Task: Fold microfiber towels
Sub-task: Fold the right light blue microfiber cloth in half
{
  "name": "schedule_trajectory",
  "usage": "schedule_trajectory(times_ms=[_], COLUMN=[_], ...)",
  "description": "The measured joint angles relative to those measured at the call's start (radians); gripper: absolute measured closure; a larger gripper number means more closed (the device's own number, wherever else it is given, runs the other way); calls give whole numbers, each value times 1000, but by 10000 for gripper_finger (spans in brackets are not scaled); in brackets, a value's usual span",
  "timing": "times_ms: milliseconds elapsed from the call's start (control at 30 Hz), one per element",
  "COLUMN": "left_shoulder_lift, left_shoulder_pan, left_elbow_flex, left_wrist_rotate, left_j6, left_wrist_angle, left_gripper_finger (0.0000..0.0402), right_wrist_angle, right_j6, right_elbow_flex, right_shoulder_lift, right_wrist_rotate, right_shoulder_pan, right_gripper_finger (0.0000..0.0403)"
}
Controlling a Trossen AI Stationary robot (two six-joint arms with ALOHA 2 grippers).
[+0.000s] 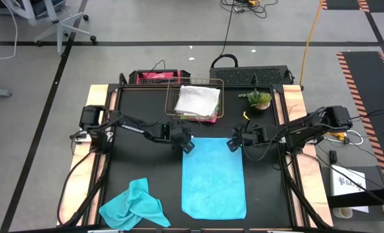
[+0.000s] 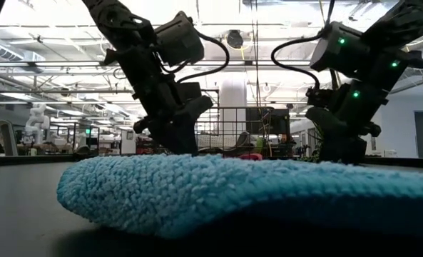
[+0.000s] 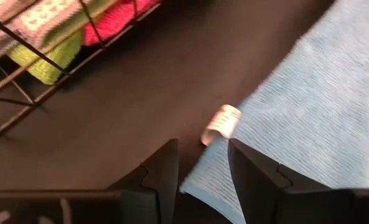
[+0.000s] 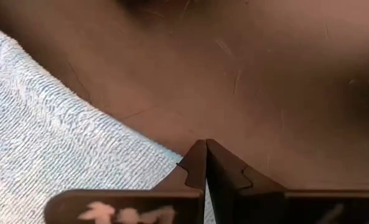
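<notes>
While the wire basket (image 1: 195, 101) hides most of the pink and green towels under the grey towel (image 1: 197, 98), the flat blue towel (image 1: 213, 175) lies in the middle of the table, long side running from the basket toward the front edge. The left gripper (image 3: 201, 169) is open around its far left corner. The right gripper (image 4: 206, 163) is pinched shut at the far right corner; whether it holds cloth is hard to tell. A crumpled blue towel (image 1: 135, 205) sits front left.

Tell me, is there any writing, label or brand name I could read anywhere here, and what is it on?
None can be read.
White tag at the corner of the spread turquoise towel: no print legible.
White card to the right of the table: dark lettering, too small to read.
White marks on the right hand's base: blurred, unreadable.
</notes>
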Motion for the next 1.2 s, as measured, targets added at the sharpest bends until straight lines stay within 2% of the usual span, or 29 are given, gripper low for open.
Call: schedule_trajectory(times_ms=[200,333,400,667,1000,1200], left_shoulder_lift=[-11,-19,-24,-13,2,32], left_shoulder_pan=[-7,-55,-76,-107,-72,-64], left_elbow_flex=[0,0,0,-1,-1,2], left_wrist_rotate=[99,103,98,37,19,25], left_j6=[-33,-35,-45,-88,-88,-88], left_wrist_angle=[-4,-19,-21,-115,-96,-75], left_gripper_finger=[259,259,259,259,259,259], right_wrist_angle=[66,160,194,227,117,123], right_j6=[12,11,11,34,37,95], right_elbow_flex=[0,0,0,0,-10,-68], right_shoulder_lift=[-29,-47,-48,-48,-48,-49], right_wrist_rotate=[-130,-264,-286,-235,-236,-233], right_shoulder_pan=[8,21,30,40,55,55], right_gripper_finger=[403,403,403,403,403,403])
